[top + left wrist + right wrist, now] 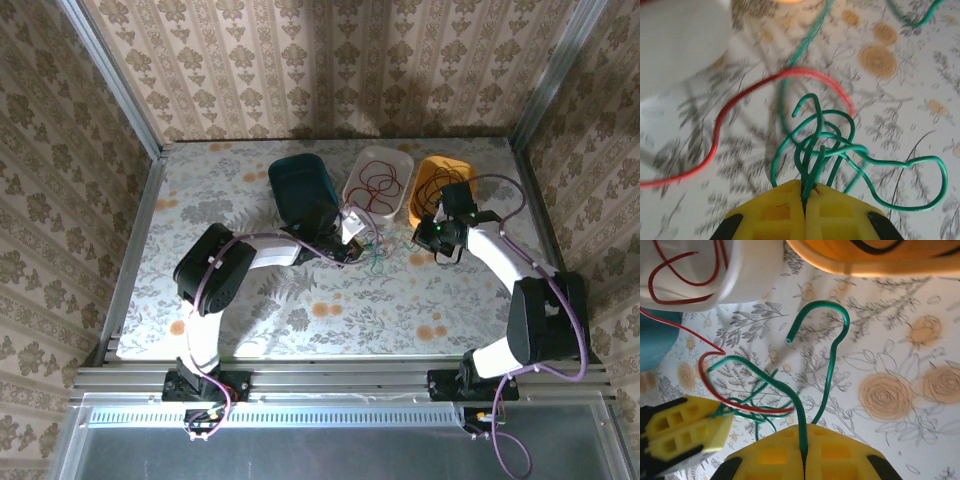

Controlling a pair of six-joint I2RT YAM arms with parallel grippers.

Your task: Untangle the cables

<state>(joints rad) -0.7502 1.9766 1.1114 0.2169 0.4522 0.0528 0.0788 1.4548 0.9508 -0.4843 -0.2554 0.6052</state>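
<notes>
Mid-table, the left gripper [805, 197] is clamped on a knotted green cable [816, 167], and the right gripper [802, 440] is pinched closed on a green strand [832, 355]. Both look light and springy, so take hold near the knot. A red cable [805, 72] trails toward the white tub [350, 185] at the far edge.

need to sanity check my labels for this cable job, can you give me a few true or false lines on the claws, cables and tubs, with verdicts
1. The left claw is shut on the thin green cable. True.
2. The right claw is wide open, holding nothing. False: it is shut on green cable too.
3. The white plastic tub holds thin red cable loops. True.
4. The orange plastic tub holds green cable. False: a thin black cable lies in it.
</notes>
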